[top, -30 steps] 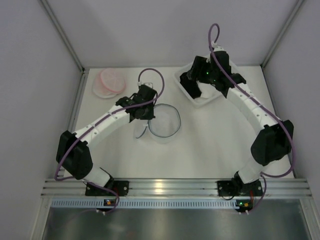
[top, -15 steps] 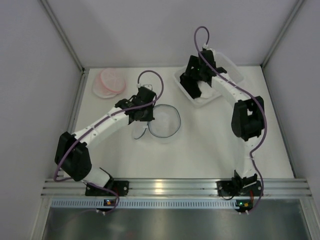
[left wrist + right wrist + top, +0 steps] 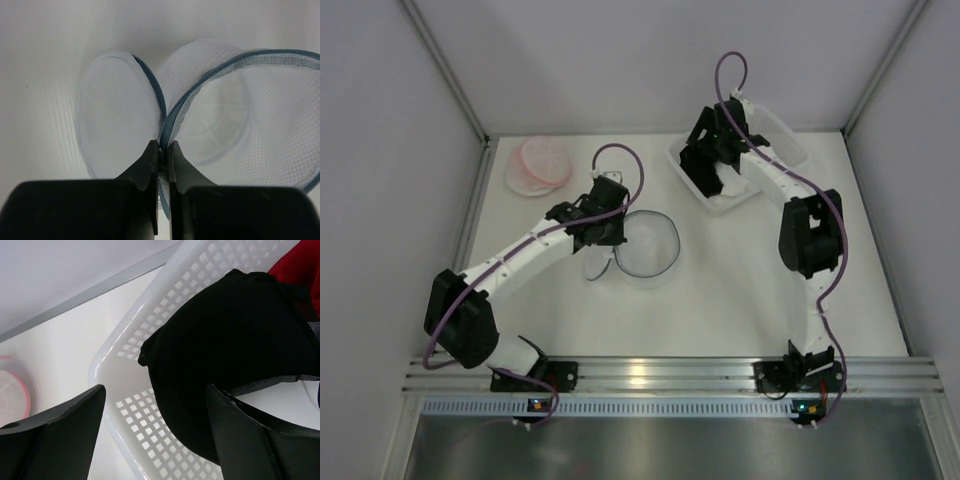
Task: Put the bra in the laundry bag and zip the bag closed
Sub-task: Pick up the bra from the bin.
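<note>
Left gripper clamped on laundry bag rim — right gripper spread above black bra in basket.

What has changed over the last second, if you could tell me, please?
The right arm folded its elbow in toward the middle, and the open right gripper shifted slightly left above the white basket, over the black bra, grasping nothing. The left gripper stayed shut on the rim of the laundry bag; bag and basket did not move.

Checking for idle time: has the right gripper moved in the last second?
Yes. The right gripper has shifted left across the white basket, whose right end is now uncovered; its fingers are open over the black bra.
</note>
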